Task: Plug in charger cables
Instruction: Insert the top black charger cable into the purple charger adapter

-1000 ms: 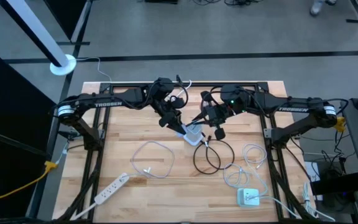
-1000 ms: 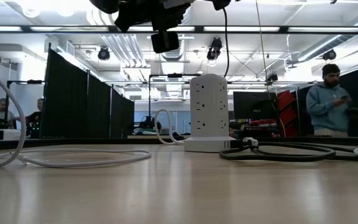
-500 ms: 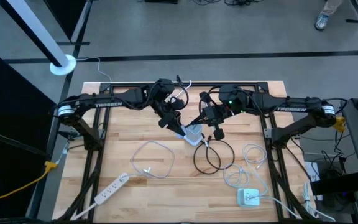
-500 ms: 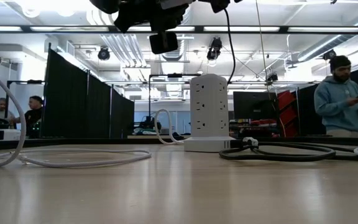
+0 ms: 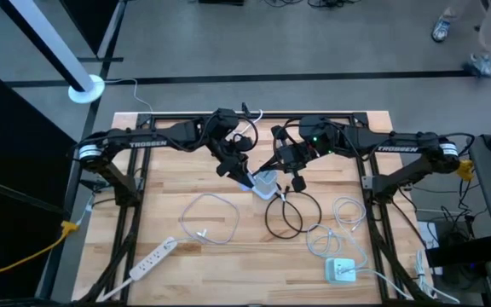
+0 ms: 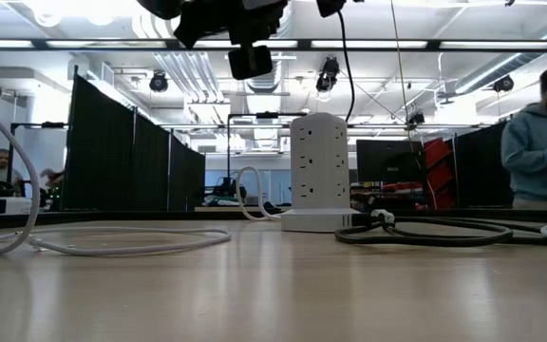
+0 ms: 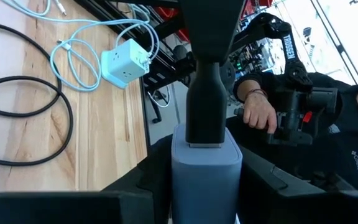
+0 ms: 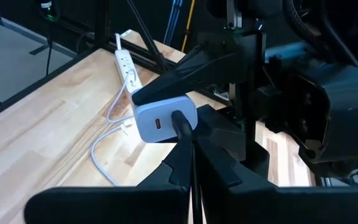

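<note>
left gripper [image 5: 244, 175] clamps the small white charger block [image 5: 265, 182] over mid-table; right gripper [image 5: 286, 165], fingers together, pinches the black cable [image 5: 285, 215] plug, seated in the block's port, its long axis pointing straight in. arms unmoved since before; the person [image 6: 542, 142] behind walked further right.

Bright overhead ceiling lights [image 6: 112, 11] glare in the low view; the wooden table [image 5: 169, 188] is evenly lit, shadows faint.

One camera looks straight down on the table [image 5: 169, 192]. One sits low at its edge. Both see the white tower [image 6: 319, 171] in the middle.
</note>
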You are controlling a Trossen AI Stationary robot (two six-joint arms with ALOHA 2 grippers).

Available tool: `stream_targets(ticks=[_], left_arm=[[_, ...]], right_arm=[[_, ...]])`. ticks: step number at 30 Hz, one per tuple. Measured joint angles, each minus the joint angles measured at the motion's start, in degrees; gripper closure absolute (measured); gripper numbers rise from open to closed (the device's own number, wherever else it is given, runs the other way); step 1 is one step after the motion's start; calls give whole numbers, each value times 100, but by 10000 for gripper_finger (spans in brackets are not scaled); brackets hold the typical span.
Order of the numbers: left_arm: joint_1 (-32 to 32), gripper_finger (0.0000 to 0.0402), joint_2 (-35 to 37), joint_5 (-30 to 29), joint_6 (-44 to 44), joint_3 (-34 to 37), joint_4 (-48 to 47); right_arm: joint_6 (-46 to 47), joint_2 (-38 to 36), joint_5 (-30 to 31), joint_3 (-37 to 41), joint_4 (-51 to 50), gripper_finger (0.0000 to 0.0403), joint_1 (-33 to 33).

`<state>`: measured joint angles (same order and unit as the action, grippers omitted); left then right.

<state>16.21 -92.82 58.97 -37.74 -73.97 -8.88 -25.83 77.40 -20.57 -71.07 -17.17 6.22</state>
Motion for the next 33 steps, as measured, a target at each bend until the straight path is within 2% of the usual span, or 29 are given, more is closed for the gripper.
stream_targets(ticks=[11, 14, 17, 21, 25, 30, 33], left_arm=[[0, 284, 0, -75, 28, 0, 8], [4, 284, 0, -153, 152, -2, 55], [13, 284, 0, -334, 433, -13, 81], [23, 284, -2, -496, 987, -17, 98], [33, 284, -2, -587, 1888, -24, 73], [26, 284, 60, -876, 3093, -24, 47], [24, 284, 70, -958, 3519, -24, 45]], right_arm=[[107, 1, -23, 0, 16, 398, 0], [230, -3, -21, 0, 40, 372, -1], [447, -1, -24, -2, 30, 329, -11], [516, -5, 13, -161, -236, 272, -24], [254, -74, 469, -423, -628, 233, -91], [245, -241, 1069, -786, -1016, 223, -118], [404, -333, 1145, -856, -1161, 227, -140]])
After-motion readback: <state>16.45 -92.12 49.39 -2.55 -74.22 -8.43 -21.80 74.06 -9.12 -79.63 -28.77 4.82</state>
